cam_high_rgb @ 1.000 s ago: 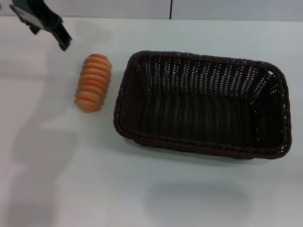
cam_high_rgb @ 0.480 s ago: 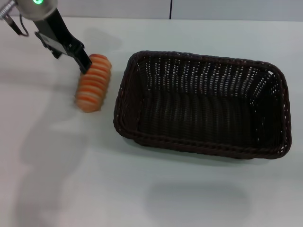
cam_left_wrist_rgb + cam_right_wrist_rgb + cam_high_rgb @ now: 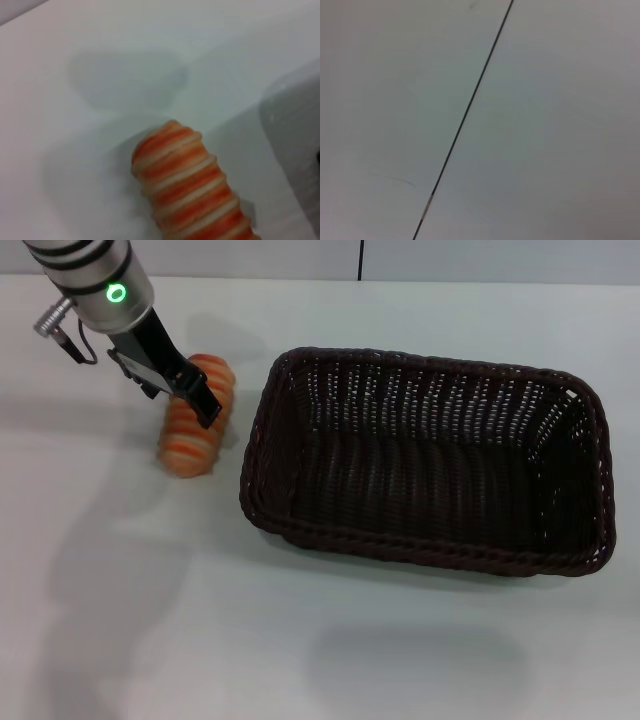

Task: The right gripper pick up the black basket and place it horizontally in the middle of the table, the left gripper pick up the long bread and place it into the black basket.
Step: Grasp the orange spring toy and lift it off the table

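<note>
The long bread (image 3: 186, 443), striped orange and cream, lies on the white table (image 3: 300, 640) to the left of the black basket (image 3: 262, 445). The basket stands lengthwise across the middle-right of the table and has nothing in it. My left gripper (image 3: 204, 412) reaches down from the far left, its black tip over the top of the bread. The silver wrist with the green ring (image 3: 117, 293) is above it. The left wrist view shows the bread (image 3: 187, 190) close up from above. My right gripper is out of view.
The right wrist view shows only a pale surface crossed by a thin dark seam (image 3: 465, 115). A grey back wall runs along the table's far edge (image 3: 360, 278). White tabletop lies in front of the basket and to the left of the bread.
My left arm has moved right and down from the far-left corner until its tip is over the bread. The bread and the basket have not moved.
</note>
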`<state>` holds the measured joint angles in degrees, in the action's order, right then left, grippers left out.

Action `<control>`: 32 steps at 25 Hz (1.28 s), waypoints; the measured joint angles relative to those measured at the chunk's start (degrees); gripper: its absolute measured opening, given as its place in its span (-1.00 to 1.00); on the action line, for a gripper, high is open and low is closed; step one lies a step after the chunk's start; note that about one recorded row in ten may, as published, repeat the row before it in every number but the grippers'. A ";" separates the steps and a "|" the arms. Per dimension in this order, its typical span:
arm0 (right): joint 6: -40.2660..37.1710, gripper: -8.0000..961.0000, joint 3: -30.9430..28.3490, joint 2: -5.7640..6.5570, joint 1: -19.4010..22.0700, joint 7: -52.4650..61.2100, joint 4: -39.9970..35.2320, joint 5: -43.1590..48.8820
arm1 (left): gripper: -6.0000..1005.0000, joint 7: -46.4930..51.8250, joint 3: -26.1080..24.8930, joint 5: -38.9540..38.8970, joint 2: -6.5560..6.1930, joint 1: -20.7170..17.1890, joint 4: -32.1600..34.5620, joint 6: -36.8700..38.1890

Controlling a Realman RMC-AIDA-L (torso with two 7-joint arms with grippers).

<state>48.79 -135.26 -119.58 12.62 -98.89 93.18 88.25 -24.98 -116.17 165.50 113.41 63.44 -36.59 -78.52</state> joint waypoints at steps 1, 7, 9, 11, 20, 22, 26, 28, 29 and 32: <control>0.00 -0.17 0.00 0.00 0.00 0.00 0.00 0.00 | 0.68 0.00 0.00 0.00 0.00 0.00 0.00 0.00; 1.01 -0.17 0.03 0.07 -0.55 0.00 -0.01 0.00 | 0.68 0.58 -0.07 -0.01 0.70 -0.31 2.40 4.09; 1.22 -0.17 0.06 0.06 -0.58 0.00 -0.01 0.00 | 0.68 0.60 -0.09 0.00 0.70 -0.35 2.73 4.38; 1.58 -0.17 0.08 0.04 -0.62 0.01 0.00 0.00 | 0.68 0.63 -0.12 -0.01 0.72 -0.52 3.44 5.25; 2.83 -0.17 1.04 -0.07 -1.19 0.03 0.65 -0.03 | 0.68 0.29 -0.09 -0.16 0.67 -1.67 6.26 8.43; 2.90 -0.17 1.22 -0.07 -1.20 0.05 0.73 -0.03 | 0.68 0.24 -0.09 -0.16 0.64 -1.84 6.51 8.62; 2.89 -0.17 2.09 -0.01 -1.48 0.10 1.03 -0.03 | 0.68 -0.21 -0.10 -0.19 0.65 -2.66 6.74 8.83; 2.90 -0.17 2.27 0.02 -1.73 0.10 1.11 -0.03 | 0.68 -0.33 -0.03 -0.19 0.78 -2.91 6.75 8.84; 2.95 -0.17 2.37 0.03 -1.81 0.11 1.15 -0.02 | 0.68 -0.35 0.05 -0.19 0.89 -3.06 6.71 8.84; 2.92 -0.17 2.86 0.05 -1.93 0.11 1.22 -0.02 | 0.68 -0.39 0.32 -0.18 1.38 -3.55 6.15 8.30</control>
<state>51.71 -132.40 -119.54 10.68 -98.78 94.40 88.22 -25.37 -115.85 165.32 114.79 59.89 -30.45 -70.22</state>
